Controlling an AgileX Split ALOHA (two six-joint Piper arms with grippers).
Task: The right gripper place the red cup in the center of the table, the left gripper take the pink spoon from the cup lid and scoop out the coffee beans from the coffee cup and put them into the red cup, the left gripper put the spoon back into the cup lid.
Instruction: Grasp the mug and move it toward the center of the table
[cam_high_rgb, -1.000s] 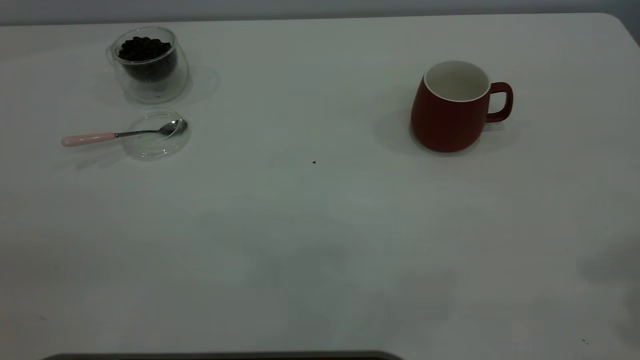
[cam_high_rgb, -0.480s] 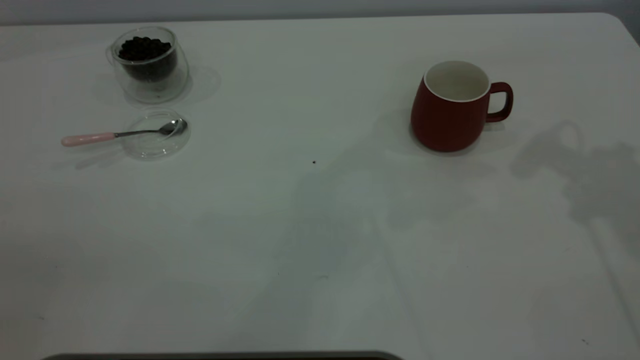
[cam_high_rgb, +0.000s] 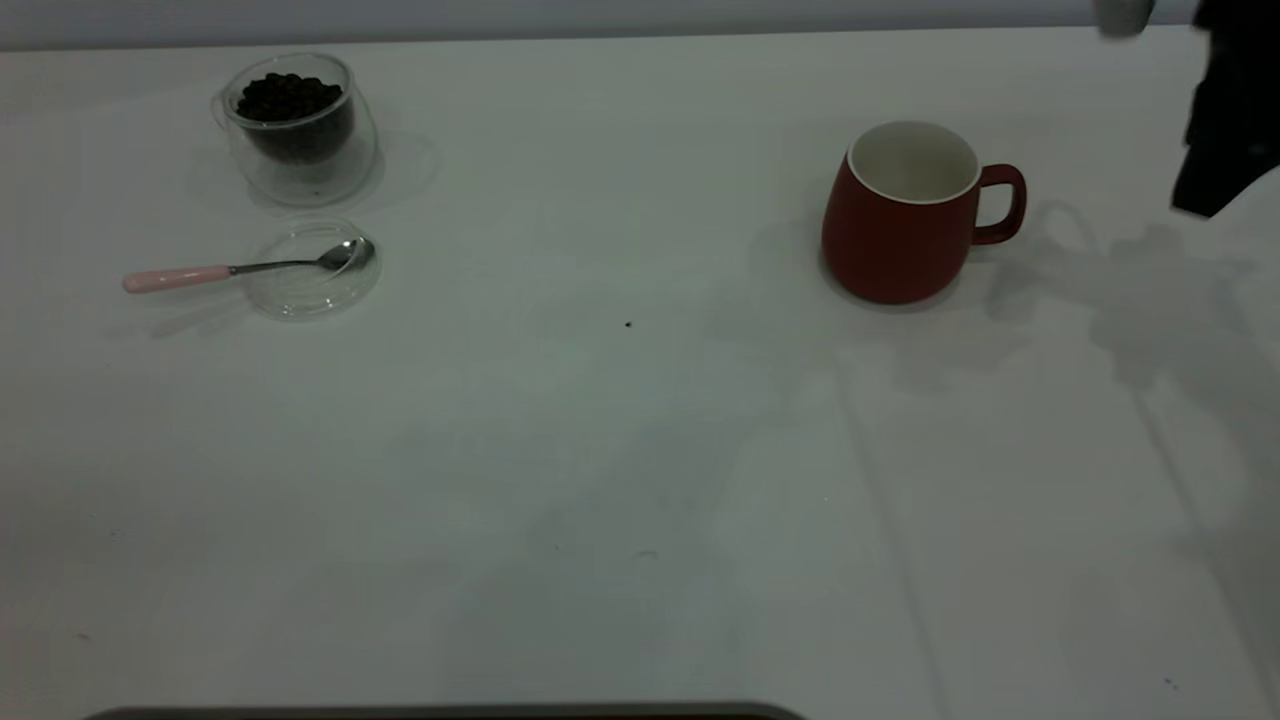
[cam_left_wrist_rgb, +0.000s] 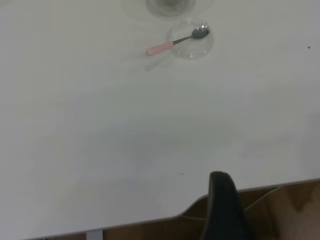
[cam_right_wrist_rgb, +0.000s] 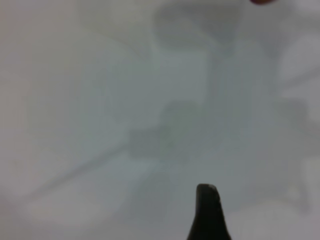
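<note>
Little of me shows. My right arm (cam_high_rgb: 1228, 110) is a black, angular mass with a pale grey rounded piece at its upper edge. On my left hand (cam_left_wrist_rgb: 223, 207), one finger shows as a dark, matte black blade with a rounded tip, widening toward its base. My right hand (cam_right_wrist_rgb: 207, 212) shows the same: a single black rounded-tipped finger.

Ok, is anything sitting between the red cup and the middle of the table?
Nothing visible. The red cup stands on the right part of the table; the stretch toward the middle is bare except a tiny dark speck. The coffee cup, cup lid and pink spoon lie far left.
</note>
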